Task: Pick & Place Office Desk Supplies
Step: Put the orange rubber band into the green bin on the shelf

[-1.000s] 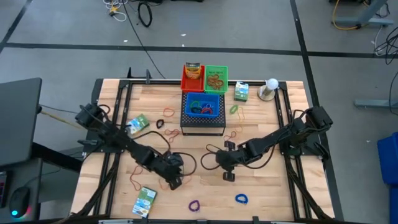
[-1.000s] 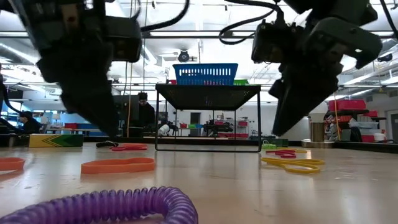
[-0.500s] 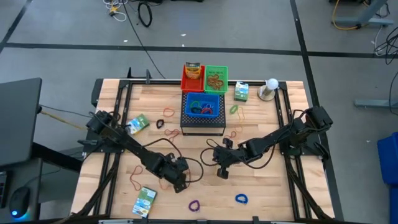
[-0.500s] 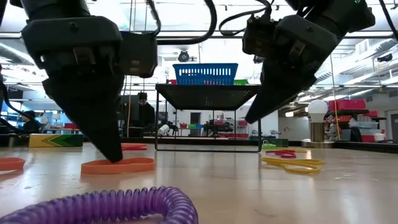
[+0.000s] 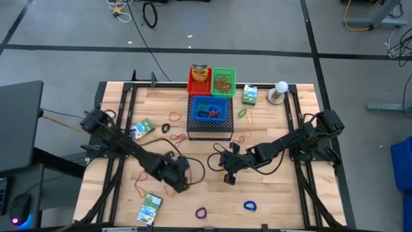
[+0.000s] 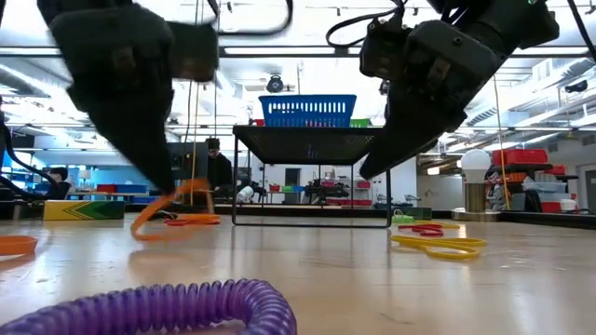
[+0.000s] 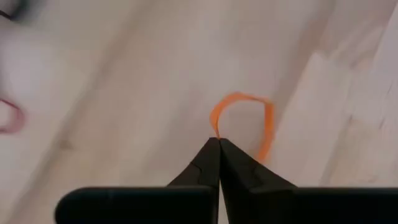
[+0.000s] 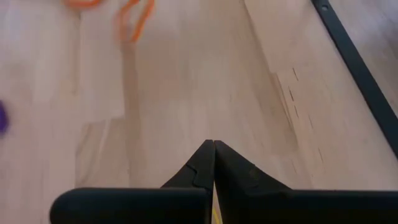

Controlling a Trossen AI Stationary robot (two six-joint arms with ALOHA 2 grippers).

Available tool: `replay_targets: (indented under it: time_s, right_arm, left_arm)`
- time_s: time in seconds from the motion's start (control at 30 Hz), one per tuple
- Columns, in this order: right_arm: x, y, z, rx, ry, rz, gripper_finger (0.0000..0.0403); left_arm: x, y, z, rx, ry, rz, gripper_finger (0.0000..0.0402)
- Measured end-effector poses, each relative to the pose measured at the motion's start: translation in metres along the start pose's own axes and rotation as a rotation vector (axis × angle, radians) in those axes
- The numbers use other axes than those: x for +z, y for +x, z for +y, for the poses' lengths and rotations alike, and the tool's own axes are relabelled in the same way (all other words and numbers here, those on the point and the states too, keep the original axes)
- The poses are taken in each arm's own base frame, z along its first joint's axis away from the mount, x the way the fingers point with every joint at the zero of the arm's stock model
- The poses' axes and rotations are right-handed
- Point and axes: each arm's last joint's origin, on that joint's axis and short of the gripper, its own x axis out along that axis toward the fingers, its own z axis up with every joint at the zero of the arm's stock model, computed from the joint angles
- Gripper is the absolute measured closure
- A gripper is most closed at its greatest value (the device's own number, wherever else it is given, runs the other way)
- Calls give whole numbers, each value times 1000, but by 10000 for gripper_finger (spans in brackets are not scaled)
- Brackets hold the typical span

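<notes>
Wooden table (image 5: 270, 193), high view: left gripper (image 5: 182, 185) lower centre-left, right gripper (image 5: 226, 176) centre; blue basket (image 5: 210, 109) of loops upper centre. Low view: orange rubber band (image 6: 168, 212) dangling left of centre, purple coil (image 6: 149, 307) foreground. Left wrist view: jaws pinched tight on the orange band. Right wrist view: jaws closed, a yellow sliver between them at bottom centre.
</notes>
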Motion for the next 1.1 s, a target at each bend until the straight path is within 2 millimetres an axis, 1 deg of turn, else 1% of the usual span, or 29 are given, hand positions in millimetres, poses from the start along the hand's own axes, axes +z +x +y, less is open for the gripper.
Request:
replay_targets:
  time_s: [0.07, 0.13, 0.2, 0.27, 0.37, 0.5, 0.57, 0.63, 0.73, 0.8, 0.93, 1.1]
  right_arm:
    - [1, 0, 1, 5, 19, -12, 391]
    - [3, 0, 1, 6, 55, -28, 391]
    - [3, 0, 1, -2, 98, -42, 391]
    - [5, 0, 1, -17, 149, -63, 391]
    - [9, -1, 2, -11, 251, -95, 391]
    - [20, -4, 11, 38, 327, -228, 387]
    - [24, -6, 14, 54, 376, -278, 375]
    - [30, -7, 14, 67, 425, -345, 357]
    - [35, -9, 14, 65, 438, -405, 322]
    - [36, -9, 13, 59, 439, -419, 296]
    - [40, -9, 9, 53, 430, -443, 249]
    - [47, -7, -1, 29, 413, -469, 207]
  left_arm:
    - [-2, -7, 11, -4, -14, -59, 398]
    - [-8, -12, 27, -52, -35, -119, 398]
    - [-15, -13, 43, -147, -88, -199, 398]
    - [-25, -12, 62, -205, -98, -251, 398]
    - [-31, -12, 81, -282, -136, -338, 399]
    - [-27, -9, 91, -323, -106, -451, 399]
    - [-20, -7, 90, -336, -104, -498, 399]
    - [-14, -7, 90, -343, -90, -545, 399]
    - [-6, -5, 90, -359, -90, -602, 400]
    - [2, -6, 88, -394, -110, -657, 400]
    - [10, -9, 86, -442, -112, -731, 400]
    - [16, -15, 83, -476, -92, -773, 400]
